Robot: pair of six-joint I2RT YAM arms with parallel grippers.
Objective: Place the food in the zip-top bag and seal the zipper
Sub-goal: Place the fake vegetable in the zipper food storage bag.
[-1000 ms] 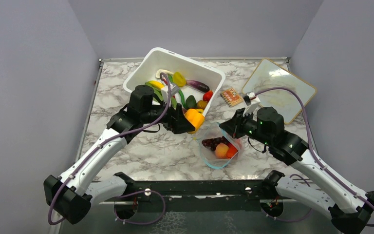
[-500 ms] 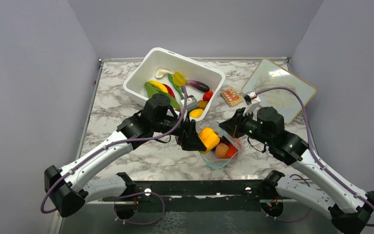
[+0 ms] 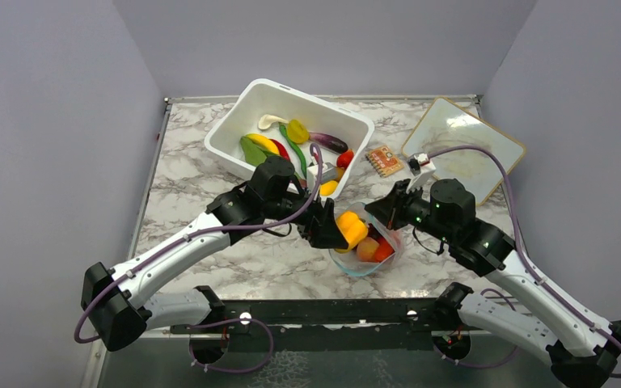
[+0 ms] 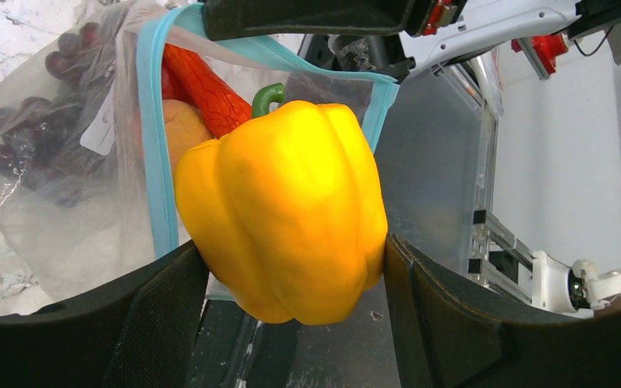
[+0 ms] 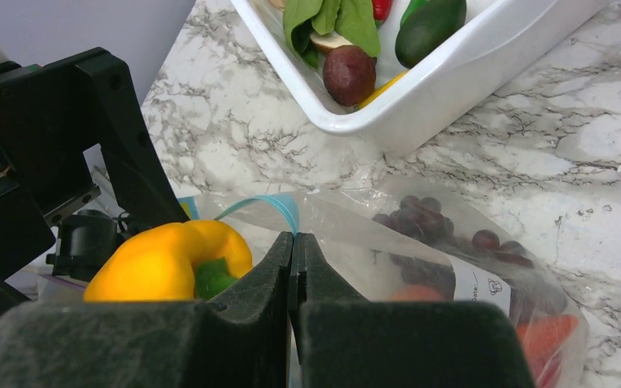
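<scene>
Top view: L pincer point(image 3: 346, 232) grips yellow pepper point(image 3: 353, 227) right at the mouth of the zip-top bag point(image 3: 365, 259). Bag is held up by its rim over the desk point(image 3: 186, 194), near the white tub point(image 3: 247, 109). R pincer point(image 3: 374, 214) is at bag's far rim.
L wrist: pepper clamped btwn both fingers point(image 4: 158, 319), in front of the open blue zipper point(image 4: 152, 137). Grapes point(image 4: 16, 153) & a red veg point(image 4: 210, 93) sit inside the bag.
R wrist: pincer closed tight, pinching bag's rim film by the zipper.
</scene>
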